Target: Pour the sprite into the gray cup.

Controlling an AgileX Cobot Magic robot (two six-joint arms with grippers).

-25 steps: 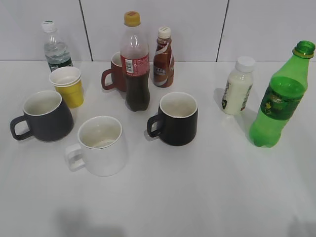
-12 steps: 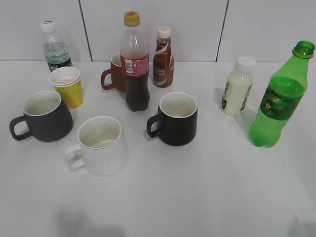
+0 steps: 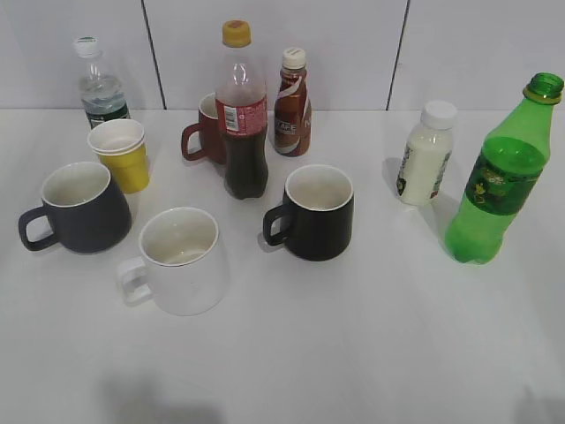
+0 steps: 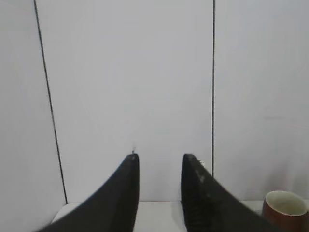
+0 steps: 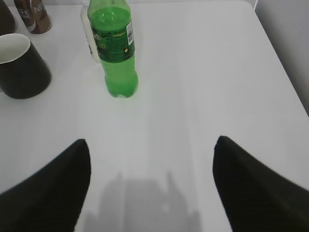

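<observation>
Exterior view: sprite (image 3: pixel 500 185) upright at 3 o'clock, capped; gray cup (image 3: pixel 84 208) at 9 o'clock.
Left gripper (image 4: pixel 159 166): narrow gap, holding nothing.
Right gripper (image 5: pixel 150 150): spread wide, holding nothing.

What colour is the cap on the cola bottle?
Yellow; the cola bottle's cap shows best in the exterior view.
</observation>
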